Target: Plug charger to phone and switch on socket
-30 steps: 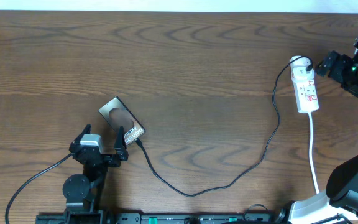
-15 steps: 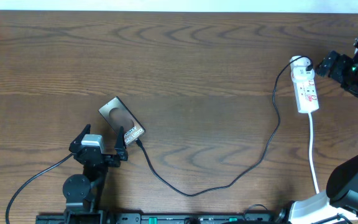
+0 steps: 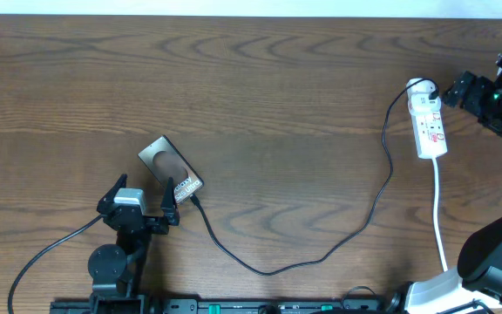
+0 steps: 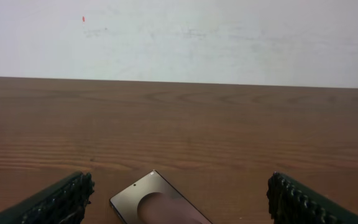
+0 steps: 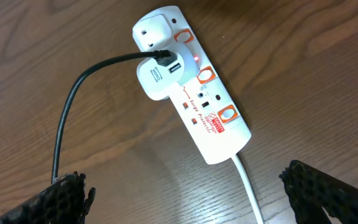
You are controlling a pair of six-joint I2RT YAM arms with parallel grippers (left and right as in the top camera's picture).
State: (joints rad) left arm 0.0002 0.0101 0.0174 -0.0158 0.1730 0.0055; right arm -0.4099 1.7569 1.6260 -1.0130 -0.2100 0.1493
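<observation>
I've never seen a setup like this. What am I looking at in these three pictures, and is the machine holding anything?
These are two robot arms at a wooden table. The wide picture looks straight down from above; the other two come from a camera on each wrist, so the dark ridged shapes in their bottom corners are that arm's own jaws. The left arm points its open jaws at the phone. The right arm holds open jaws near the socket, a white power strip. The charger, a thin black cable, runs from the strip to the phone's end. Nothing is held.
</observation>
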